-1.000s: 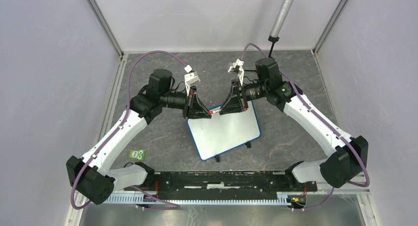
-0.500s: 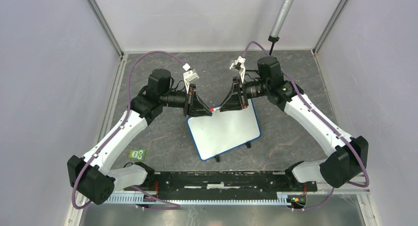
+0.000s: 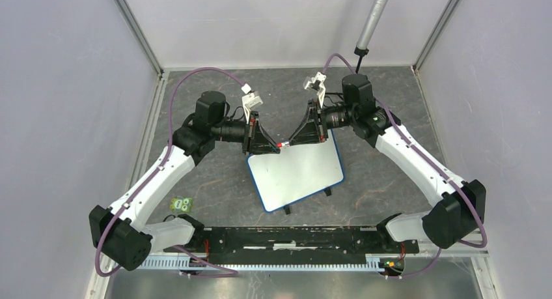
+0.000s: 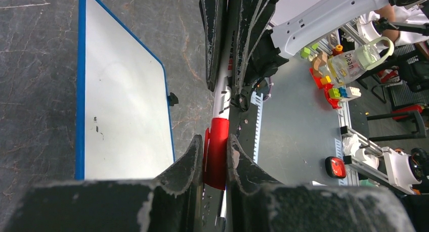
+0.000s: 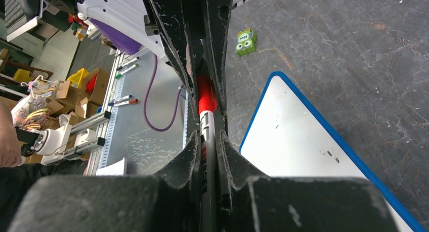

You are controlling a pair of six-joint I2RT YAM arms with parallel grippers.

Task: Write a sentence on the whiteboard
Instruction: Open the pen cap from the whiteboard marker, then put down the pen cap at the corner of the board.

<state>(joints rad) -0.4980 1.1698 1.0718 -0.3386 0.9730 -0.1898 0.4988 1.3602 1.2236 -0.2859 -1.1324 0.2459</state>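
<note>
My L gripper (image 4: 215, 143) pinches the marker's red cap (image 4: 216, 164). My R gripper (image 5: 208, 141) clamps the marker (image 5: 206, 128) barrel. Both hang over the whiteboard's (image 3: 296, 172) far edge. It sits mid-table (image 3: 215, 182), skewed, white w/ tiny dark specks.

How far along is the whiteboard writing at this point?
Done: the marker is off the table, held between both grippers. In hand: the left gripper clamps its red cap and the right gripper clamps the barrel, which looks like the setup for uncapping. Left: all the writing; the whiteboard shows only faint specks, no words.
</note>
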